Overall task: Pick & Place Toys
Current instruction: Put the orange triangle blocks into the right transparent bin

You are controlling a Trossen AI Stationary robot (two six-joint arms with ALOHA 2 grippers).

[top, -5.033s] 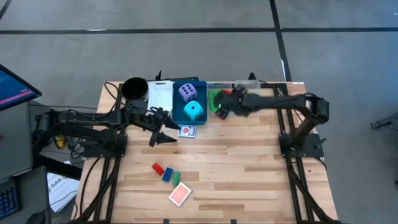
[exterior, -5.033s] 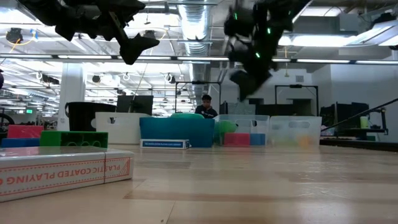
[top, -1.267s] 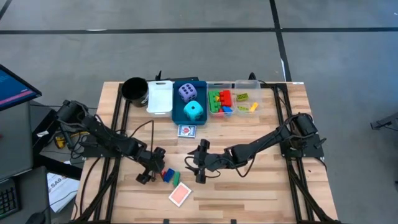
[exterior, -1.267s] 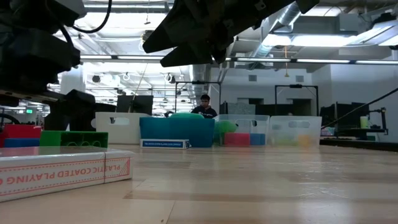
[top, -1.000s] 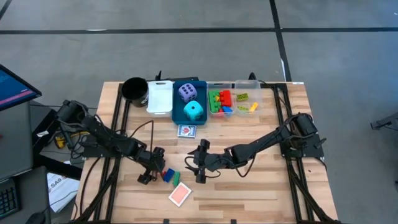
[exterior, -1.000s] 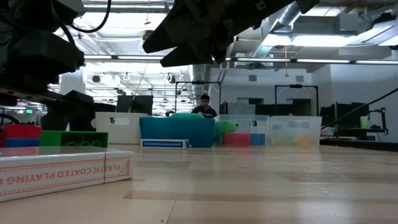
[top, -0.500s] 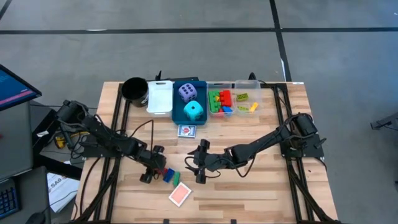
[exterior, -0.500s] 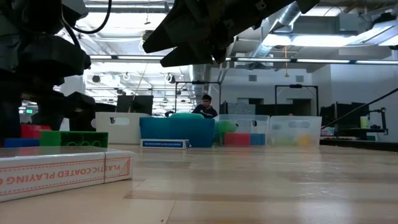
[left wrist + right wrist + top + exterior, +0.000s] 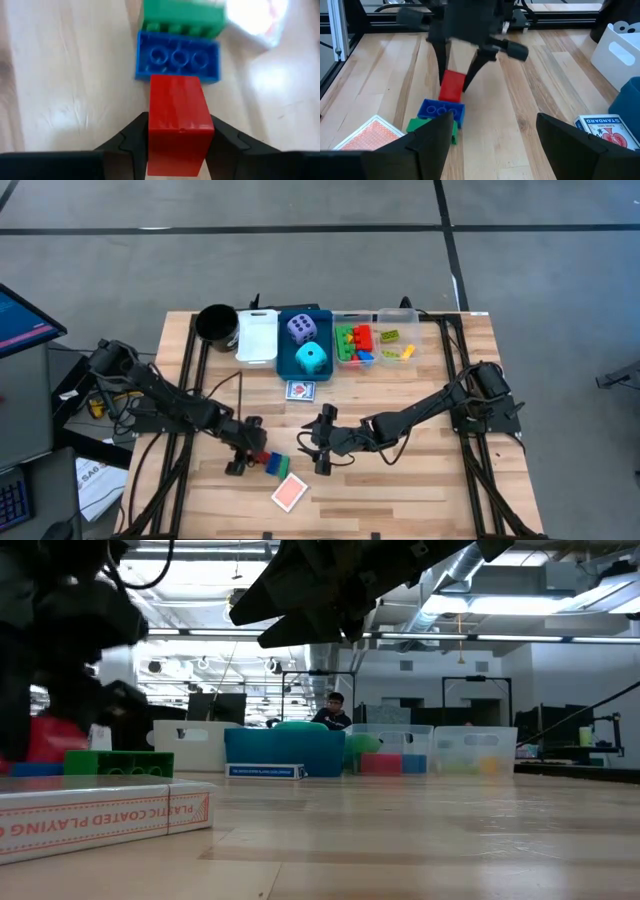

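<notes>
The left gripper (image 9: 177, 145) is pinching the red brick (image 9: 179, 122) in its jaws just beside the blue brick (image 9: 177, 56), while the right gripper (image 9: 322, 442) is hovering nearby, jaws spread.

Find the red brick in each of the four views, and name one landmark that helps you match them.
High view: the red brick sits in the left gripper, near the table's front left.
Low view: at the far left edge, partly hidden by the dark arm.
Left wrist view: centre bottom, clamped between the fingers.
Right wrist view: left of centre, under the left gripper.
Shared landmark: the blue brick beside it.
</notes>
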